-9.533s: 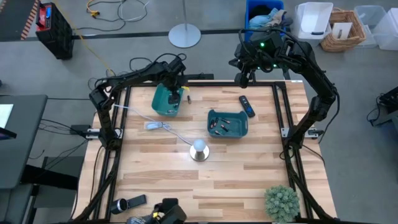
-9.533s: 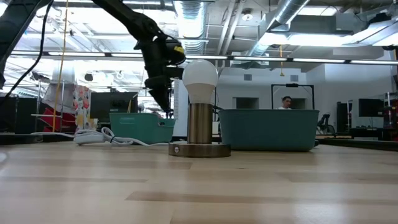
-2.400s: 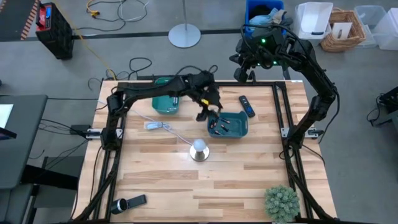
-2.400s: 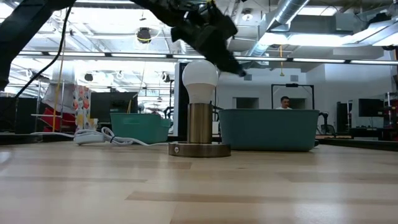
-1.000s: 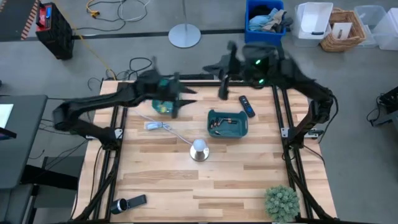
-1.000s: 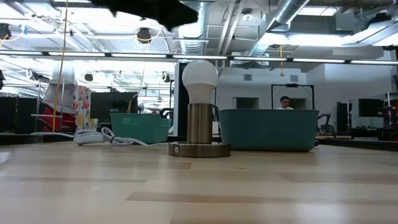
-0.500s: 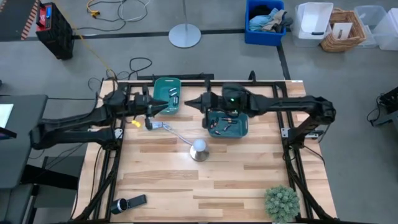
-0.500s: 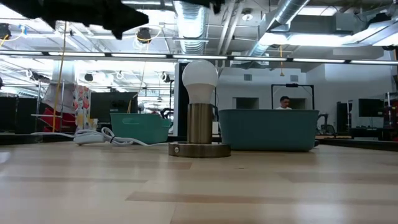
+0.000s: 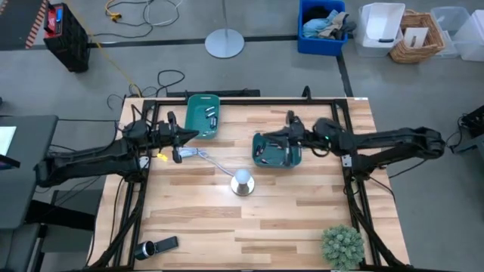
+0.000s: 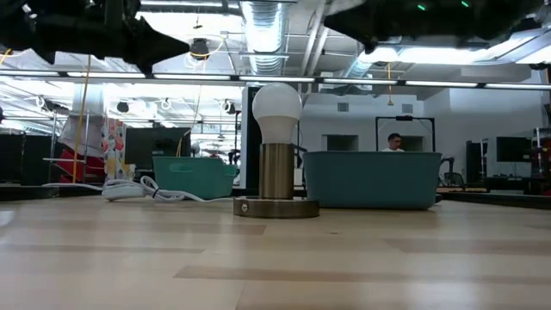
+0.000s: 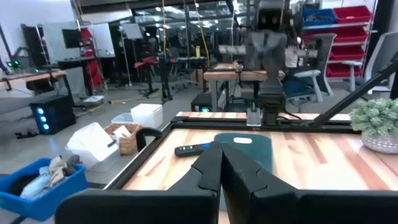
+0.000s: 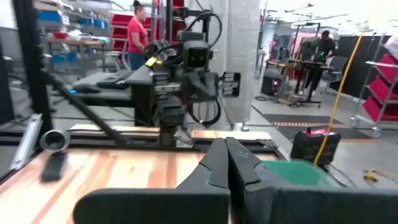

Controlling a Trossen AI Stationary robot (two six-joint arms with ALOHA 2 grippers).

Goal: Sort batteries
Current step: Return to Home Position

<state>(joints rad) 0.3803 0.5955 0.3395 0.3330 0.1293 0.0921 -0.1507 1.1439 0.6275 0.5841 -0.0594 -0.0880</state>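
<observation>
Several small batteries (image 9: pixel 210 115) lie in the left teal bin (image 9: pixel 198 127) at the far side of the table. A few more (image 9: pixel 266 156) lie in the right teal bin (image 9: pixel 261 143). My left gripper (image 9: pixel 184 139) is shut and empty. It hangs level by the table's left edge, pointing right, near the left bin's near end. My right gripper (image 9: pixel 285 137) is shut and empty, level above the right bin, pointing left. Both wrist views show the fingers (image 11: pixel 221 163) (image 12: pixel 226 155) closed on nothing.
A lamp with a white bulb (image 9: pixel 242 181) stands mid-table. A white cable (image 9: pixel 193 153) lies near the left gripper. A flashlight and a black bar (image 9: pixel 157 245) lie at the near left corner, and a potted plant (image 9: pixel 342 245) stands at the near right. A remote (image 11: pixel 193 148) lies beyond the right bin.
Both arms have stretched out level. My left gripper has drawn back from over the left bin toward the table's left edge. My right gripper has swung from the far edge toward the near side, then drawn back right, and hangs over the right bin.
</observation>
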